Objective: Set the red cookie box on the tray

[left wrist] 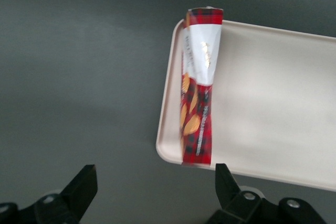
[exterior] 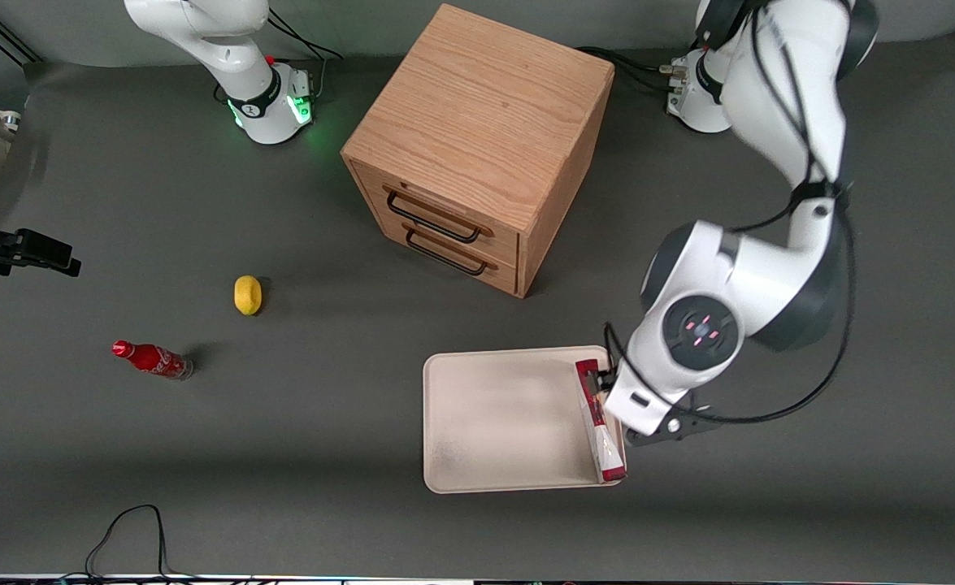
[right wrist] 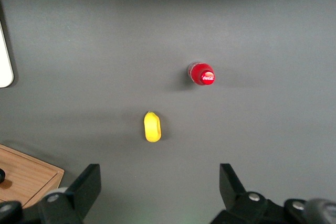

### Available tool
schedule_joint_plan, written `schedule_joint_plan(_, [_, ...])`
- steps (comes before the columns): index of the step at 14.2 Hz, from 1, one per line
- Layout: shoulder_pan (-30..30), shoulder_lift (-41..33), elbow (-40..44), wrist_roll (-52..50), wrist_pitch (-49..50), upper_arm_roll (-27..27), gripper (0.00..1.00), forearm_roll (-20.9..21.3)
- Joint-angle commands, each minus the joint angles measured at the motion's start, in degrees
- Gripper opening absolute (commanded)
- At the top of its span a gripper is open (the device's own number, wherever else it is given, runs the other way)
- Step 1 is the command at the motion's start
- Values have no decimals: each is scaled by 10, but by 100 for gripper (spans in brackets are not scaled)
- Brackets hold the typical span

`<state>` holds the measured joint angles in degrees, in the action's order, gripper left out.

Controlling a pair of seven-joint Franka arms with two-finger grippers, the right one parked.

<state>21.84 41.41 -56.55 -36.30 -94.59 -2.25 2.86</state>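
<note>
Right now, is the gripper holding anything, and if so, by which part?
Nothing is held. The gripper is open, with both fingers clear of the red cookie box, which lies along the edge of the tray, one end over the rim.

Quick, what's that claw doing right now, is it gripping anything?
Claw: open, holding nothing, hovering by the tray edge where the red cookie box lies.

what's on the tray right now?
Only the red cookie box, lying along the tray rim at the working arm's end. The hand hangs open, apart from the box. The arm covers part of that rim in the front view.
</note>
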Motion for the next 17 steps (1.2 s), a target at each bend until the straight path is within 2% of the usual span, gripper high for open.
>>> schedule_joint_plan(1, [-28,-188,-220,74,-12,0,100,2])
schedule_joint_plan(4, [-77,-307,-339,132,-10,1,100,2])
schedule_joint_plan(7, [-146,-374,-406,197,-10,1,100,3])
schedule_joint_plan(10, [-193,-386,-404,226,8,0,100,9])
schedule_joint_plan(17, [-200,-372,-393,227,6,3,100,13])
